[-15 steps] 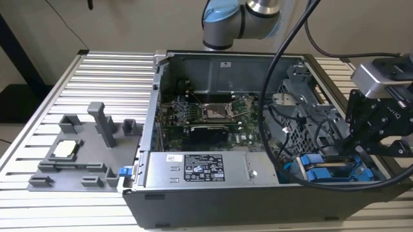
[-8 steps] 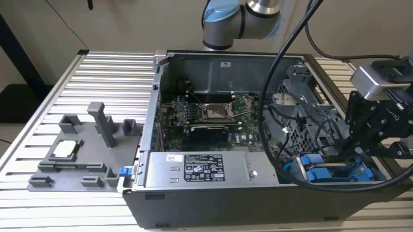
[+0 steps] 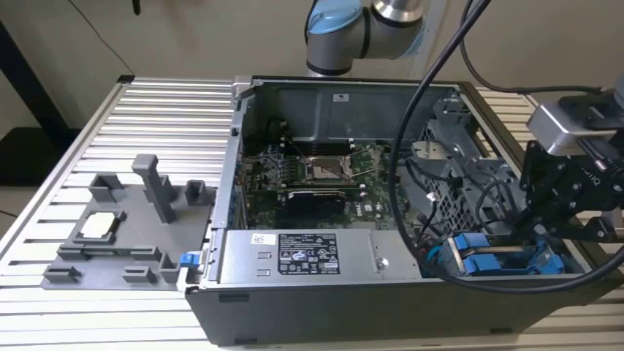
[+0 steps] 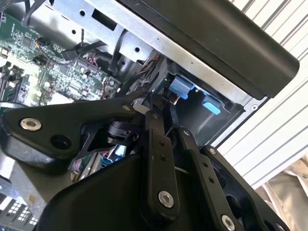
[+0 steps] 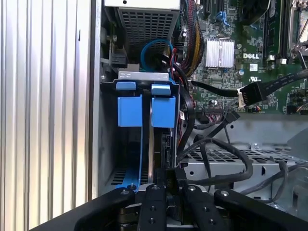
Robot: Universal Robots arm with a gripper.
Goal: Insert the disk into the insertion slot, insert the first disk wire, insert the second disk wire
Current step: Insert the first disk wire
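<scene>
While the gripper [image 5: 171,175] is hanging just over the open mouth of the insertion slot [image 5: 109,139] in the first wrist view, its jaws are looking nearly closed, most likely on the disk's edge. That stance is suiting a hold more than a push. In the exterior view this is happening at about four o'clock of the open computer case [image 3: 322,322], in the near corner. The wrist is leaning in there from the exterior view's right, roughly in line with the cage.

The disk [image 5: 163,111] is sitting inside the slot, standing on edge. Its blue carrier tab is lying level with a second blue tab [image 5: 130,110] just beside it, so two carriers are standing side by side. I am judging the disk seated, or nearly so.

Two black cable connectors [image 5: 245,96] are hanging free over the board, apart from the disk. They are probably the disk wires, and neither is looking plugged in.

Further in, one silver power supply [image 3: 302,256] is lying at six o'clock of the case, and one motherboard [image 3: 322,172] is filling its centre. One grey parts fixture [image 3: 117,227] is standing on the slatted table [image 3: 166,102] at nine o'clock. The one arm's base joint [image 3: 361,29] is rising at twelve o'clock.
</scene>
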